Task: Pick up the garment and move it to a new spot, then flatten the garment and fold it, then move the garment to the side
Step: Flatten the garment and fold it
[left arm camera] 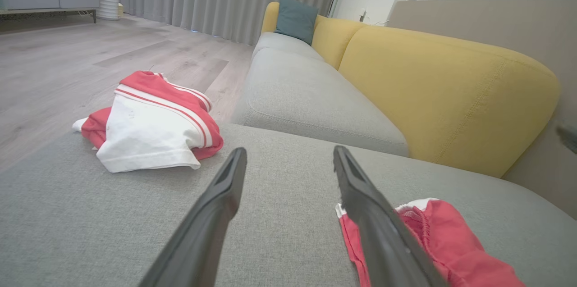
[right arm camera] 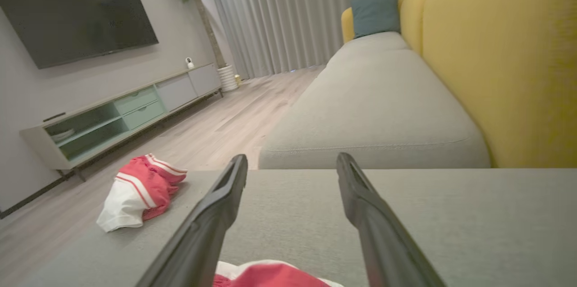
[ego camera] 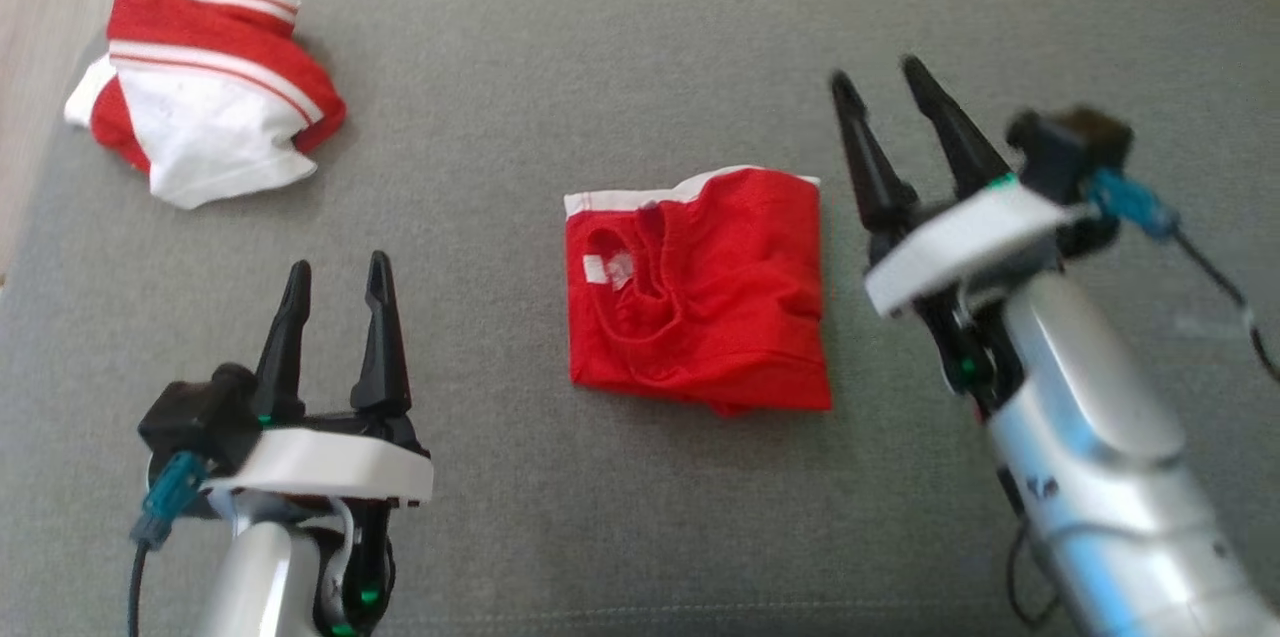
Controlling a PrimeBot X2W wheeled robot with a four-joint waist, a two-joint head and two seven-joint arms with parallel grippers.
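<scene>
— Grey cushion [ego camera: 640, 37] logged as the work surface; a yellow sofa back is seen beyond it in both wrist views. Garment [ego camera: 700, 292] located at centre: red, folded to a rough square, white band along the far edge.
— Grippers?
— Left gripper [ego camera: 338, 264] is held low at near left, fingers apart, nothing gripped. Right gripper [ego camera: 880, 74] is held just right of the garment, fingers apart, nothing gripped; no contact is seen.
— Step judged?
— Fold is judged done. The shift to the side is judged not yet done.
— How should it be handled?
— All layers should be pinched together at one edge, near a corner, so the fold is not peeled open. A low lift or a slide is advised; with a high lift the layers would likely drop. The opposite edge could be supported by the left gripper.
— Where to?
— Bare cushion at right is preferred. The crumpled red-and-white heap [ego camera: 200, 87] at far left should be kept clear of.
</scene>
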